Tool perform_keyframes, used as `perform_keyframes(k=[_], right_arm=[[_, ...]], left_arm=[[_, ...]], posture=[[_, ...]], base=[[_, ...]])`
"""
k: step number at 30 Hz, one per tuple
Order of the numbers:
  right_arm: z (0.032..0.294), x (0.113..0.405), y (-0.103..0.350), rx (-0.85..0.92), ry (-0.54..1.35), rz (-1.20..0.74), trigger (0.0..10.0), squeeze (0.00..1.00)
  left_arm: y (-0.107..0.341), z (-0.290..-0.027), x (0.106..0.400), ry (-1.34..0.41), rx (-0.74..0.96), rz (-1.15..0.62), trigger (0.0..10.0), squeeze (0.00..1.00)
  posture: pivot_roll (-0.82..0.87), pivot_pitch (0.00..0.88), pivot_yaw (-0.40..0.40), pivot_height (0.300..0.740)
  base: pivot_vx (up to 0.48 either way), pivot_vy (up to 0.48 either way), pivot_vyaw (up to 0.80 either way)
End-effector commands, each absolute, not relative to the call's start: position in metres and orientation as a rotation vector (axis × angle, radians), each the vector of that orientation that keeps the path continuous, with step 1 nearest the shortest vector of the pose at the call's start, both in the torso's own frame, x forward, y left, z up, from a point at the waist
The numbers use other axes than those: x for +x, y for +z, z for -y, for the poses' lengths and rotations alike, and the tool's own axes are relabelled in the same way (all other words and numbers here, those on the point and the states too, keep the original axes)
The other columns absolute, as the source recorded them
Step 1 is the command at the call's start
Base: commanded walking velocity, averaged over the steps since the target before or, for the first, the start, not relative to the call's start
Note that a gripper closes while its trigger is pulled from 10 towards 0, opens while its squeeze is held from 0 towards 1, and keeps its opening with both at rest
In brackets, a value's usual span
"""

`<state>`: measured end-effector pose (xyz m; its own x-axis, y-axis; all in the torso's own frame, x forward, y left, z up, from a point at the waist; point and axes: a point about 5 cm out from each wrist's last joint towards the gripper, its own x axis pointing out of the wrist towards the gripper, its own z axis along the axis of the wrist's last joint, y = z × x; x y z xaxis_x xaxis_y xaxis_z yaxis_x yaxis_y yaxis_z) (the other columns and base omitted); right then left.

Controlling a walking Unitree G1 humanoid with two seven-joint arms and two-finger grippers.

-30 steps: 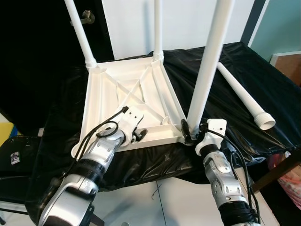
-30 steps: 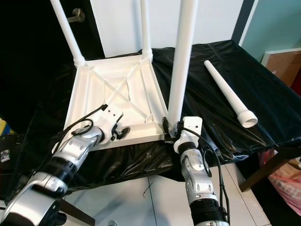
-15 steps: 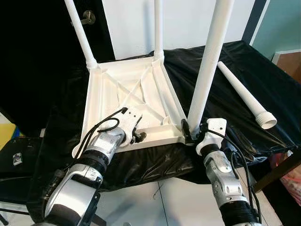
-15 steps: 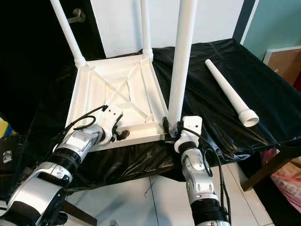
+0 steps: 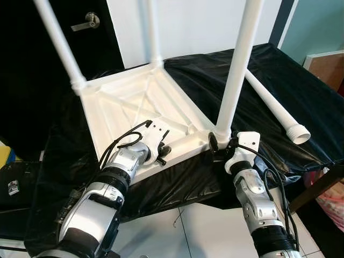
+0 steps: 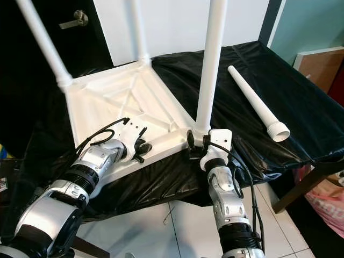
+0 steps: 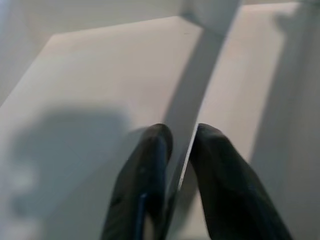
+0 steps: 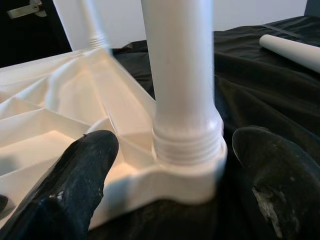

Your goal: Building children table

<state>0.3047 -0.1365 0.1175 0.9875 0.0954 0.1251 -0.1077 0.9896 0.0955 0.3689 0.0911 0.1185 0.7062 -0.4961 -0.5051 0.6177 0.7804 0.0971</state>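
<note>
I clamp my left gripper [image 5: 163, 152] on the upturned white plastic tabletop's [image 5: 123, 102] rim, turning it; my right gripper [image 8: 170, 165], fingers apart, straddles the white leg's [image 5: 235, 64] socket at four o'clock.

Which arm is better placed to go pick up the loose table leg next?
Probably right. The loose leg lies on the black cloth on the robot's right, and the right tool is open. The left tool is clamped on the tabletop rim.

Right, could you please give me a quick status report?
Left gripper shut on tabletop rib. Right gripper open, straddling screwed-in leg. Loose leg on black cloth, unfitted.
</note>
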Motion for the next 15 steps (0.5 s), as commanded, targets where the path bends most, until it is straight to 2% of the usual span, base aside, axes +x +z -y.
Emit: perform_keyframes(k=[1,5,6,10,11,12,15], right_arm=[[0.136,0.305,0.115,0.117,0.093,0.113,10.0,0.0],[0.137,0.305,0.113,0.115,0.089,0.107,10.0,0.0],[0.137,0.306,0.113,0.114,0.089,0.105,10.0,0.0],[0.136,0.306,0.112,0.11,0.088,0.099,10.0,0.0],[0.136,0.306,0.111,0.109,0.088,0.097,10.0,0.0],[0.136,0.306,0.111,0.109,0.088,0.095,10.0,0.0],[0.136,0.305,0.109,0.109,0.087,0.091,10.0,0.0]], left_arm=[[0.117,-0.109,0.374,-0.464,0.262,-0.476,0.0,0.0],[0.124,-0.089,0.371,-0.534,0.243,-0.372,0.0,0.0],[0.125,-0.08,0.368,-0.569,0.232,-0.354,10.0,0.0],[0.132,-0.056,0.358,-0.681,0.193,-0.237,10.0,0.0],[0.134,-0.053,0.356,-0.683,0.175,-0.203,10.0,0.65],[0.136,-0.051,0.355,-0.683,0.167,-0.173,10.0,1.0],[0.143,-0.048,0.353,-0.69,0.183,-0.094,10.0,1.0]], posture=[[-0.06,0.0,0.067,0.74],[-0.06,0.0,0.063,0.74],[-0.05,0.0,0.061,0.74],[-0.05,0.0,0.057,0.74],[-0.04,0.0,0.057,0.74],[-0.04,0.0,0.056,0.74],[-0.04,0.0,0.053,0.74]], base=[[0.0,0.0,0.0],[0.0,0.0,0.0],[0.0,0.0,0.0],[0.0,0.0,0.0],[0.0,0.0,0.0],[0.0,0.0,0.0],[0.0,0.0,0.0]])
